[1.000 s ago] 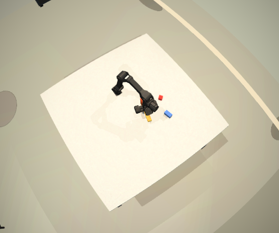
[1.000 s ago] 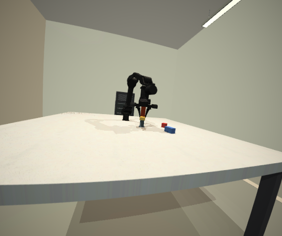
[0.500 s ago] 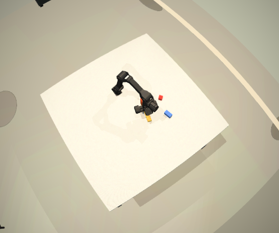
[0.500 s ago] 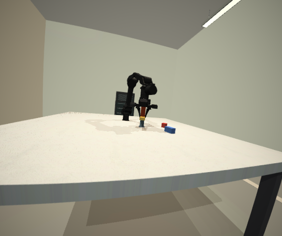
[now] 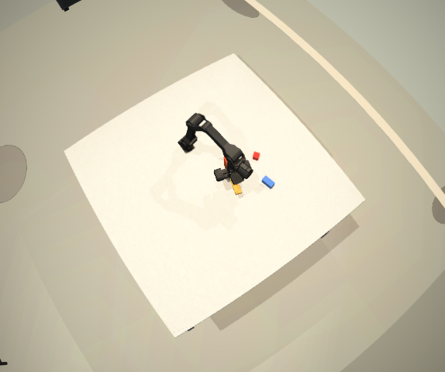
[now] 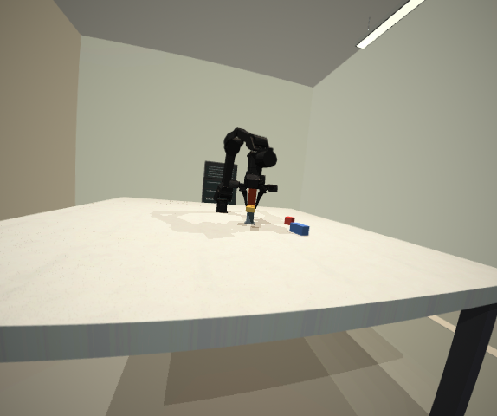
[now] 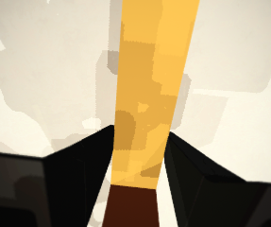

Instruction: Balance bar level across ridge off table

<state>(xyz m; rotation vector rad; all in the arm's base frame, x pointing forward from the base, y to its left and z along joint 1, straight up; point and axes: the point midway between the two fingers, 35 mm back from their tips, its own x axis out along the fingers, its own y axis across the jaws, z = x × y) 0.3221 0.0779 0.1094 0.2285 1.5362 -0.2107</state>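
A yellow bar (image 5: 236, 188) (image 6: 250, 209) (image 7: 142, 85) has a taller red block (image 5: 225, 162) (image 6: 252, 197) (image 7: 131, 205) at its end nearer the arm base. My gripper (image 6: 251, 207) (image 7: 140, 134) is shut on the bar, with one finger on each side of its yellow part. The bar is held above the table and looks about level. The blue-grey ridge (image 6: 249, 218) stands under the bar in the exterior view; the gripper and bar hide it in the other views. Whether bar and ridge touch cannot be told.
A blue block (image 5: 267, 182) (image 6: 299, 229) and a small red cube (image 5: 256, 155) (image 6: 289, 220) lie on the white table (image 5: 154, 260) (image 6: 195, 277), to the right of the gripper in the top and exterior views. The arm base stands behind the bar in the exterior view.
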